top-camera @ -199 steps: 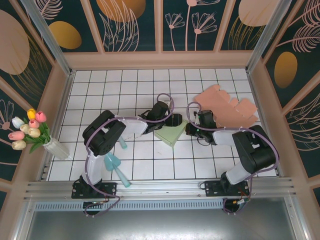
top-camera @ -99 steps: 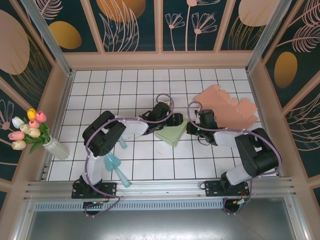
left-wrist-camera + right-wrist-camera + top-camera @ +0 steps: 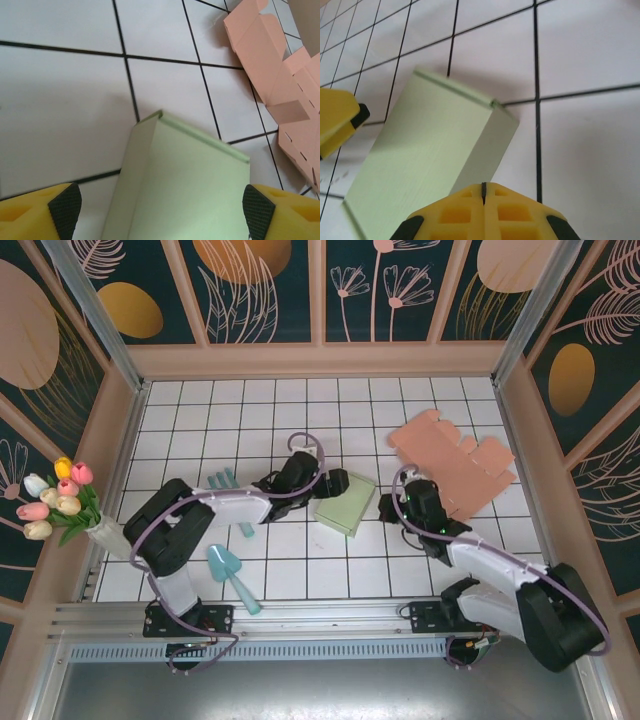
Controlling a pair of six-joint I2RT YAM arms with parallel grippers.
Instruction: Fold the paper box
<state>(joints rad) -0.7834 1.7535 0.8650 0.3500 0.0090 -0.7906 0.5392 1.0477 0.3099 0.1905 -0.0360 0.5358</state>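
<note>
Right gripper (image 3: 484, 192) is pinched fully closed on nothing, just beside the green paper box (image 3: 345, 505) mid-table, probably there to nudge it. Left gripper (image 3: 161, 207) straddles the box with its jaws spread wide and doesn't look clamped on. The pink flat box blank (image 3: 455, 460) lies beyond, untouched.

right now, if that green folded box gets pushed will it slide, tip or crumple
Probably slides: the green box lies flat and low on the smooth tiled table, so tipping seems unlikely. It looks like thin folded card, likely light and hollow, so a hard squeeze could dent it.
</note>
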